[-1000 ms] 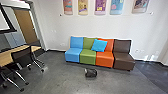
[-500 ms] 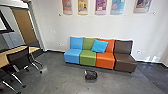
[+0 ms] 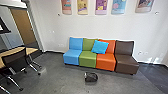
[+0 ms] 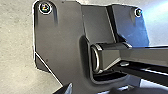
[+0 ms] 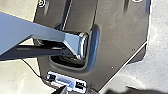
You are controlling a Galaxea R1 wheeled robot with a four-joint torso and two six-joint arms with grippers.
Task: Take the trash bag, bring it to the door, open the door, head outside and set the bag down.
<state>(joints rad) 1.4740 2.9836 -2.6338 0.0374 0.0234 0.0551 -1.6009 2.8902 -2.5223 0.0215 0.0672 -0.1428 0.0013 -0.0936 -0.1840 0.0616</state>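
A small black trash bag [image 3: 91, 77] rests on the grey floor in the head view, in front of the green and orange seats and apart from them. Its left end has a pale patch. At the far left stands a tan wooden door [image 3: 23, 24] in a grey frame. A dark, pointed part of my left gripper [image 4: 66, 89] shows in the left wrist view, over the robot's own plate. In the right wrist view, a similar dark part of my right gripper [image 5: 61, 90] is visible. How either gripper stands is unclear.
A joined row of blue, green, orange and brown seats [image 3: 87, 60] lines the white wall, with a blue cushion [image 3: 100, 47] on it. On the left are a wooden table [image 3: 15, 50] and black wheeled chairs [image 3: 15, 60]. Posters [image 3: 101, 6] hang above the seats.
The head view has shifted as the camera moved: the seats look slightly larger, and the bag shows a little lower in the view. The bag itself rests on the floor as before.
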